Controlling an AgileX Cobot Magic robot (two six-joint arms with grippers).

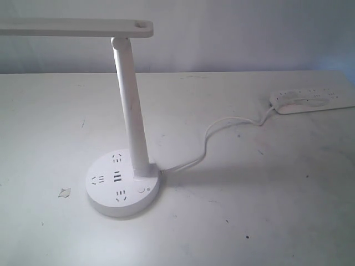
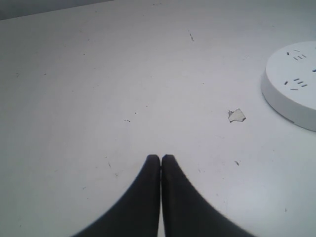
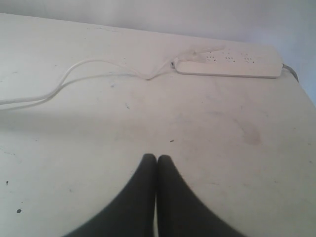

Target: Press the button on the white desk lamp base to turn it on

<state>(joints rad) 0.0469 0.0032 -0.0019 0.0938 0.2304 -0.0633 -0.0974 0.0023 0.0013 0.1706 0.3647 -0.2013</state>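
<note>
Although the white desk lamp base [image 1: 119,209] looks like light plastic, its broad flat disc should sit firm on the tabletop [image 1: 249,221] under a downward push, so nothing needs grasping. In the exterior view the button [image 1: 147,189] lies on the base's top, just beside the foot of the stem [image 1: 130,111]. It probably wants a short, straight press from a closed fingertip. A cable [image 1: 213,136] runs from the base to a power strip [image 1: 313,101] well apart from it. No hand shows here, and no container.

In the left wrist view the left hand [image 2: 161,158] hangs empty, fingers pressed together, apart from the base's rim. The button is out of frame.

In the right wrist view the right hand [image 3: 157,158] is likewise closed and empty, with the base out of frame.
</note>
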